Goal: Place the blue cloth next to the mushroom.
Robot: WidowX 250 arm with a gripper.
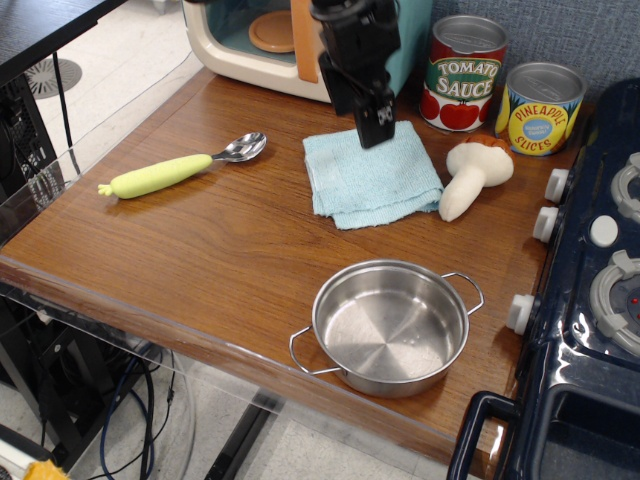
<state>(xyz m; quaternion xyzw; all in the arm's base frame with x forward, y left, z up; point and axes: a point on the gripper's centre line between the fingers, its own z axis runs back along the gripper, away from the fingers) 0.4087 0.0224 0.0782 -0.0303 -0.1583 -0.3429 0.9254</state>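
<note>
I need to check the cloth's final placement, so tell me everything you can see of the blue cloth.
The blue cloth is a light blue, fuzzy terry towel, folded roughly square and lying flat on the wooden table. Its lower edge looks slightly uneven. Its right edge lies right beside the mushroom, at or nearly touching the stem. The gripper hangs above its far edge, apparently clear of it.

Arm (pixel 352 40): matte black, blocky housings stacked in segments. Gripper (pixel 372 118): black, narrow jaws, with a small white marking on its lower front face.
</note>
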